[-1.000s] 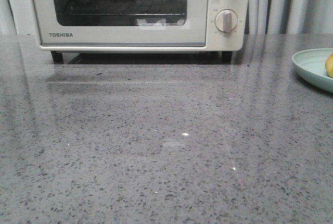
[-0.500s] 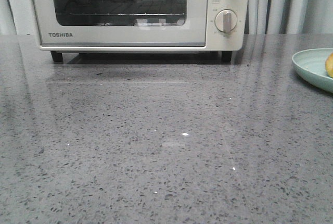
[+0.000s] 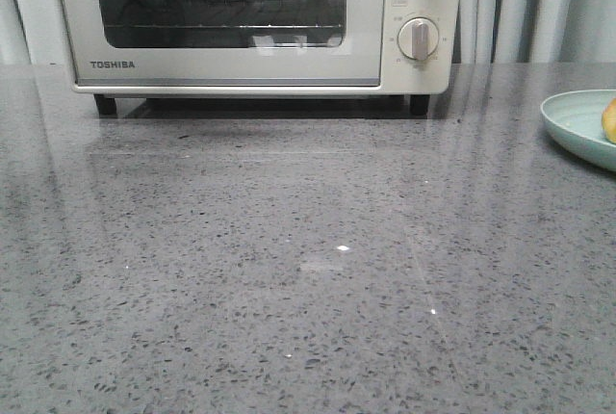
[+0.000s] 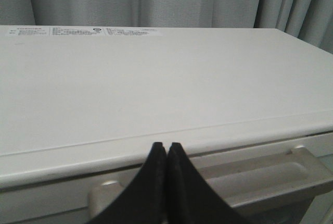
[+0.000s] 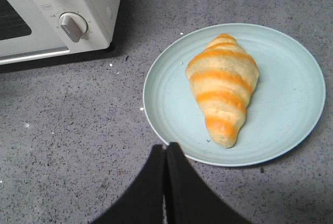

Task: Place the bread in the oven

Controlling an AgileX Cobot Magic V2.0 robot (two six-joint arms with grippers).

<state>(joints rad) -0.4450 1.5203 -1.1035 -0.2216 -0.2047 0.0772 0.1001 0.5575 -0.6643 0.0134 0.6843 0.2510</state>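
- Right tool (image 5: 165, 153): fingers pressed together, clenched on nothing; it hangs above the grey speckled tabletop (image 5: 67, 130), just short of the near rim of the plate (image 5: 291, 130).
- Bread (image 5: 222, 89): lies on the pale blue-green plate, a little beyond the right tool and offset to one side of its line. Its long axis runs roughly along the tool's direction of reach, slightly slanted, with the tapered end nearest the fingers and the broad end farther off.
- Arm choice: in the front view only the plate's edge (image 3: 577, 125) shows at the far right of the tabletop, so the right arm is judged much the nearer to the bread.
- Left tool (image 4: 167, 153): fingers likewise closed and empty, poised over the front top edge of the oven (image 4: 156, 88), directly above the metal door handle (image 4: 250, 179).
- Oven, front view (image 3: 250, 19): stands at the back of the tabletop with its glass door shut; the bread is well apart from it, to the right. The door is judged to need opening before loading.
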